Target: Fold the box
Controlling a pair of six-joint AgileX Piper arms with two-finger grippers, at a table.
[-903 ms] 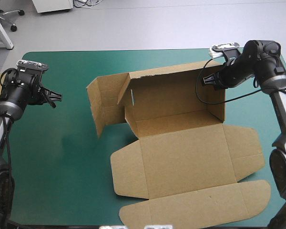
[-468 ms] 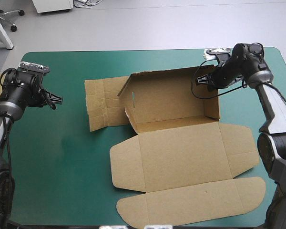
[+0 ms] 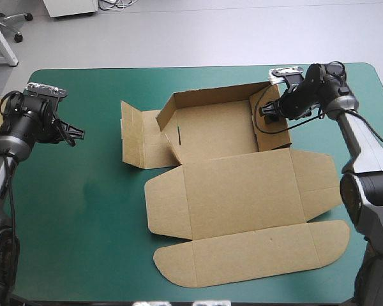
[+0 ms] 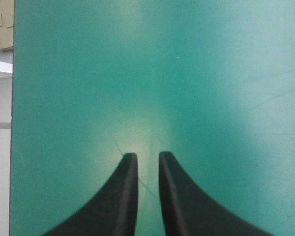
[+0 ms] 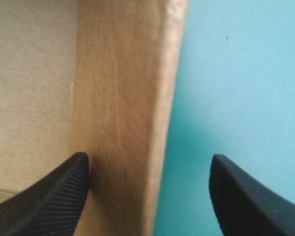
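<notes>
1. Nearest the front edge of the desk (image 3: 83,210), the brown box (image 3: 236,191) lies a little right of centre. Its lid (image 3: 249,261) is spread flat, with the rounded tuck flap closest of all.
2. Behind the lid is the tray part. The back wall and the right end wall (image 3: 272,124) are raised. The left end panel (image 3: 139,137) is splayed outward and not tucked in.
3. Level with that panel but well apart from it, the left gripper (image 3: 73,134) (image 4: 145,155) hovers over bare teal-green cover. Only a narrow slit shows between its black fingers, and they hold nothing. An edge of more board (image 4: 2,24) shows past the desk's left edge.
4. Farthest back, the right gripper (image 3: 268,113) (image 5: 148,158) stands wide open astride the right end wall. One finger is inside the tray and the other outside, over the cover.
5. The step in hand appears to be setting the right end wall. The next move probably calls for pinching or steadying that wall upright. After that, the left panel needs raising and tucking.
</notes>
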